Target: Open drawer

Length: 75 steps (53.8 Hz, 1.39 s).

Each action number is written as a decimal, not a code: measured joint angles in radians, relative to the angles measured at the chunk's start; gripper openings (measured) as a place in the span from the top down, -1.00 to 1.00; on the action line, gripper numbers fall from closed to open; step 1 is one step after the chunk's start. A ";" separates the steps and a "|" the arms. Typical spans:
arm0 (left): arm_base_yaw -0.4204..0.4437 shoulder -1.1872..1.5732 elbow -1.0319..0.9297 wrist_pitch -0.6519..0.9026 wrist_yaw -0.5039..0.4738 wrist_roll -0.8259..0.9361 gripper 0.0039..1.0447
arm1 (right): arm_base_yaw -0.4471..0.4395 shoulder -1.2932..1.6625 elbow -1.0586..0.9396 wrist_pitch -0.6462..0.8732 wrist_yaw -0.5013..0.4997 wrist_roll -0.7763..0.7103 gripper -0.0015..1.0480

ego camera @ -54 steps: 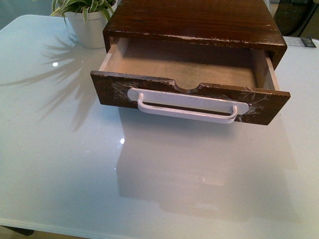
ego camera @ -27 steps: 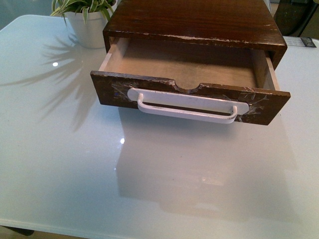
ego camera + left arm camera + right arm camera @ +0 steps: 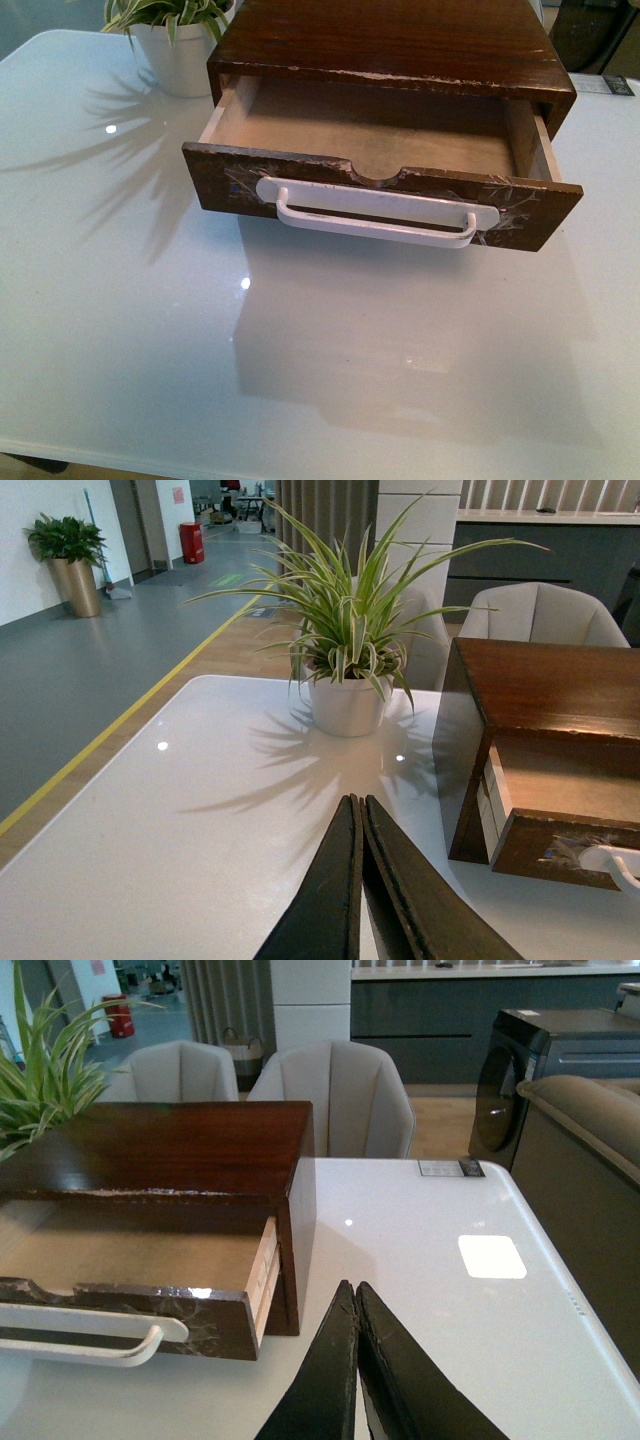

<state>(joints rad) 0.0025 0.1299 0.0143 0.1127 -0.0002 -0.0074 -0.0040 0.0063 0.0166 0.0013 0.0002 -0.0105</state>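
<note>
The drawer [image 3: 380, 185] stands pulled well out of its case on the bench [image 3: 130, 330], so opening looks done, and both arms' jaws are closed on nothing, clear of it, needing only to hold off.

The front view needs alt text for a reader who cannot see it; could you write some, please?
A dark-brown wooden drawer with a white bar handle stands pulled open from its wooden case on a glossy white table, its tan interior empty. A potted plant sits behind, at left.
</note>
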 joint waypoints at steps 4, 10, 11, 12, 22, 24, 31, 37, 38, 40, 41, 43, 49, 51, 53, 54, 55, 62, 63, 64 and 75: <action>0.000 -0.099 0.000 -0.101 0.000 0.000 0.97 | 0.000 0.000 0.000 0.000 0.000 0.000 0.96; 0.000 -0.121 0.000 -0.109 0.000 0.000 0.97 | 0.000 -0.001 0.000 0.000 0.000 0.000 0.96; 0.000 -0.122 0.000 -0.109 0.000 0.000 0.97 | 0.000 -0.001 0.000 0.000 0.000 0.000 0.96; 0.000 -0.122 0.000 -0.110 0.000 0.000 0.97 | 0.000 -0.001 0.000 0.000 0.000 0.000 0.96; 0.000 -0.124 0.000 -0.111 0.000 0.000 0.97 | 0.000 -0.001 0.000 0.000 0.000 0.000 0.96; 0.000 -0.124 0.000 -0.111 0.000 0.000 0.97 | 0.000 -0.001 0.000 0.000 0.000 0.000 0.96; 0.000 -0.124 0.000 -0.111 0.000 0.000 0.86 | 0.000 -0.001 0.000 0.000 0.000 0.000 0.87; 0.000 -0.124 0.000 -0.111 0.000 0.000 0.31 | 0.000 -0.001 0.000 0.000 0.000 0.000 0.37; 0.000 -0.124 0.000 -0.111 0.000 0.000 0.25 | 0.000 -0.001 0.000 0.000 0.000 0.000 0.27; 0.000 -0.124 0.000 -0.111 0.000 0.000 0.04 | 0.000 -0.001 0.000 0.000 0.000 0.000 0.10; 0.000 -0.124 0.000 -0.111 0.000 0.000 -0.02 | 0.000 -0.001 0.000 0.000 0.000 0.000 0.00; 0.000 -0.124 0.000 -0.111 0.000 0.000 -0.19 | 0.000 -0.001 0.000 0.000 0.000 0.000 -0.16; 0.000 -0.124 0.000 -0.111 0.000 0.000 -0.73 | 0.000 -0.001 0.000 0.000 0.000 0.000 -0.69; 0.000 -0.124 0.000 -0.111 0.000 0.000 -0.87 | 0.000 -0.001 0.000 0.000 0.000 0.000 -0.82; 0.000 -0.124 0.000 -0.111 0.000 0.002 -0.84 | 0.000 -0.001 0.000 0.000 0.000 0.000 -0.85; 0.000 -0.124 0.000 -0.111 0.000 0.002 -0.83 | 0.000 -0.001 0.000 0.000 0.000 0.000 -0.83; 0.000 -0.124 0.000 -0.111 0.000 0.002 -0.83 | 0.000 -0.001 0.000 0.000 0.000 0.000 -0.82; 0.000 -0.124 0.000 -0.111 0.000 0.003 -0.84 | 0.000 -0.001 0.000 0.000 0.000 0.000 -0.83; 0.000 -0.124 0.000 -0.111 0.000 0.003 -0.84 | 0.000 -0.001 0.000 0.000 0.000 0.000 -0.83; 0.000 -0.124 0.000 -0.111 0.000 0.002 -0.84 | 0.000 -0.001 0.000 0.000 0.000 0.000 -0.83; 0.000 -0.124 0.000 -0.111 0.000 0.002 -0.84 | 0.000 -0.001 0.000 0.000 0.000 0.000 -0.83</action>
<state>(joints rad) 0.0025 0.0063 0.0143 0.0013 -0.0002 -0.0051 -0.0040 0.0055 0.0166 0.0013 0.0002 -0.0101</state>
